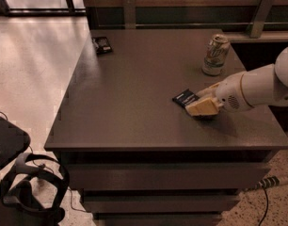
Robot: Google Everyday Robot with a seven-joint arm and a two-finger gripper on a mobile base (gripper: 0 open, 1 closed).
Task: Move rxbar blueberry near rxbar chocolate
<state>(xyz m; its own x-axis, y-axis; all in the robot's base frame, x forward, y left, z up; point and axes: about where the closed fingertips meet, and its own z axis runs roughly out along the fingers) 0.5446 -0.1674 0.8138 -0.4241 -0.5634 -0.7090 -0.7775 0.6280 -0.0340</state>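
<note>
Nearest, at the table's (134, 107) front right, the gripper (203, 106) lies over the right end of the rxbar blueberry (183, 98), which lies flat and pokes out to its left. Whether it has hold of the bar cannot be told. Behind stands a can (215, 54), contents unseen. The rxbar chocolate (102, 44) lies at the far-left corner, well apart.

The navy rxbar blueberry (184, 97) lay flat, the gripper (201, 107) at its 4 o'clock end; the black rxbar chocolate (102, 44) lay flat, well apart at 10 o'clock.
</note>
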